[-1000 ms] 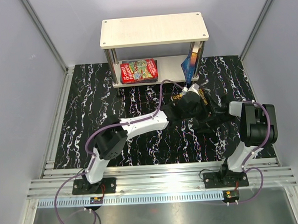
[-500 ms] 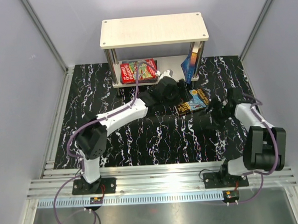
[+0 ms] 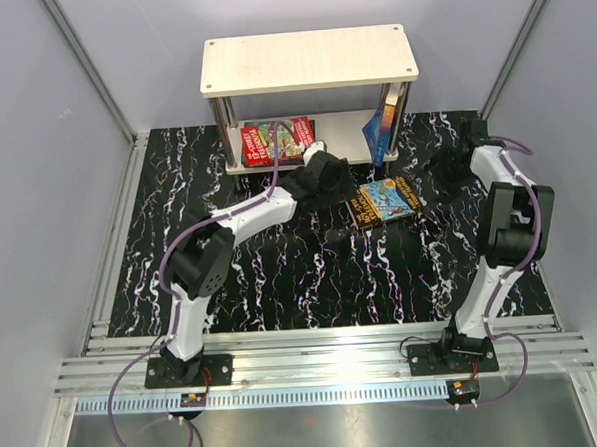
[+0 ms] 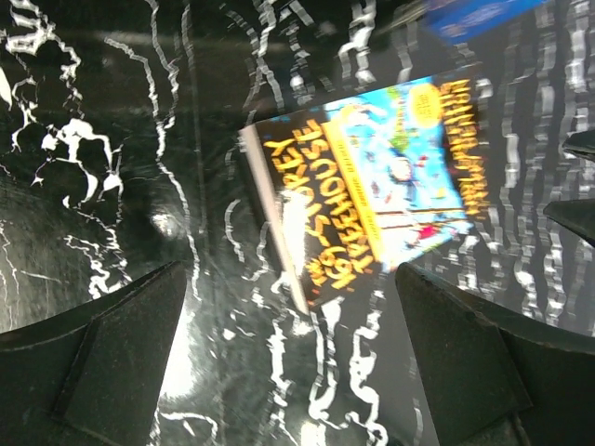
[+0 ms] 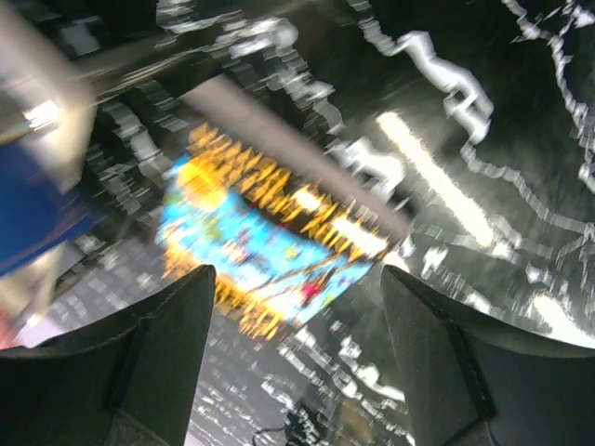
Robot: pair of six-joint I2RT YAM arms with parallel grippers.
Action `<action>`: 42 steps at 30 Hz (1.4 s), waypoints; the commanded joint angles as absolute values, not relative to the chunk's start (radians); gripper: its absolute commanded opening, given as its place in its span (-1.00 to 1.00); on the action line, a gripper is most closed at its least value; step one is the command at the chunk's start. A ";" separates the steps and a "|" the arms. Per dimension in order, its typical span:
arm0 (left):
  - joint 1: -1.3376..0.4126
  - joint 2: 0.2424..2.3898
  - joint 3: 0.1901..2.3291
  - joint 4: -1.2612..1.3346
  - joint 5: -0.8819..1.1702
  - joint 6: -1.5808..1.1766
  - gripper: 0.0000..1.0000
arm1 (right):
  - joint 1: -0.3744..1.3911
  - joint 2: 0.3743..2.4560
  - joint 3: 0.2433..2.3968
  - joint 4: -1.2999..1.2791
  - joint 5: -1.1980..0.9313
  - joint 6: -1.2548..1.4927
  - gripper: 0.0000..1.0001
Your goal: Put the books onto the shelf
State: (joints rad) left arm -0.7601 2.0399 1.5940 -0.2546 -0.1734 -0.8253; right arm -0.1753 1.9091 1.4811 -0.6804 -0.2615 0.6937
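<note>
1. A dark book [image 3: 385, 201] with a blue and yellow illustrated cover lies flat, face up, on the black marbled counter [image 3: 177, 190]. It is just in front of the right end of the shelf [image 3: 307, 60], not on it.
2. The book lies in much the same spot as half a second ago. A second ago both claws crowded over it and hid most of it.
3. On the shelf's lower tier, a red book [image 3: 279, 140] lies flat at the left. A blue book [image 3: 378, 129] leans at the right end. Neither has moved.
4. The left claw [image 4: 288, 279] is spread wide and holds nothing. It hovers just left of the dark book, slightly further left than half a second ago.
5. The right claw [image 5: 297, 274] is also spread and empty. It has swung from the book's near right side towards the right rear of the counter, and is now apart from the book. Its wrist view is blurred by motion.
</note>
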 commanded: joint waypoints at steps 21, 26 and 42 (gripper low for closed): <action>-0.756 2.237 1.577 0.044 0.187 -0.999 0.97 | -0.147 1.929 1.131 -0.450 -0.308 0.758 0.34; -0.782 2.249 1.565 0.063 0.193 -1.035 0.98 | -0.123 1.855 1.066 -0.466 -0.306 0.746 0.22; -0.781 2.099 1.414 0.003 0.135 -0.997 0.97 | -0.253 1.974 1.483 -0.511 -0.305 0.704 0.22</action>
State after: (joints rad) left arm -0.7795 2.1475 1.4361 0.0452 0.1482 -1.0229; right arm -0.2592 1.8511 1.4418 -0.5541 -0.2073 0.6903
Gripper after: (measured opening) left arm 0.986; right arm 0.628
